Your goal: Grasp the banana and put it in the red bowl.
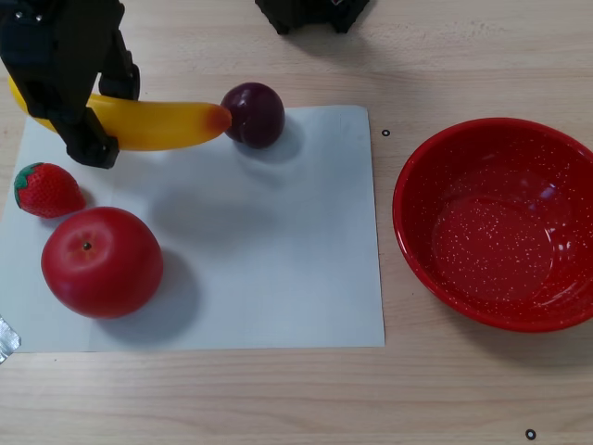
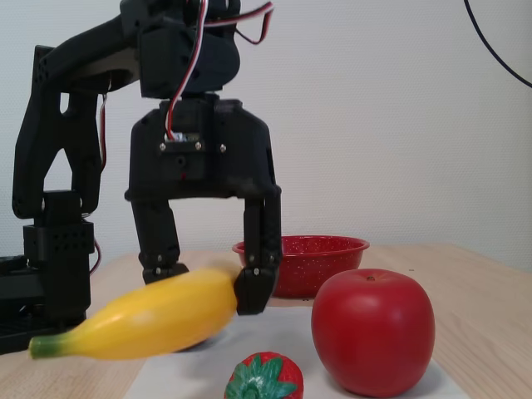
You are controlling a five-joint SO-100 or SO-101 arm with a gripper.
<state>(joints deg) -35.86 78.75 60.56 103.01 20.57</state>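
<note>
The banana (image 1: 167,123) is yellow with an orange-red end that points right, almost touching a dark plum (image 1: 253,114). My black gripper (image 1: 107,116) is at the top left, its jaws closed on the banana's left half. In the fixed view the gripper (image 2: 208,287) holds the banana (image 2: 141,320) tilted, green stem end low at the left; whether it is clear of the sheet I cannot tell. The red bowl (image 1: 500,241) stands empty at the right, off the white sheet. It shows behind the gripper in the fixed view (image 2: 320,258).
A white paper sheet (image 1: 278,241) lies on the wooden table. On it are a red apple (image 1: 102,261), a strawberry (image 1: 46,189) and the plum. The apple (image 2: 372,331) and strawberry (image 2: 264,376) show in the fixed view's foreground. The arm's base (image 1: 310,14) is at the top edge.
</note>
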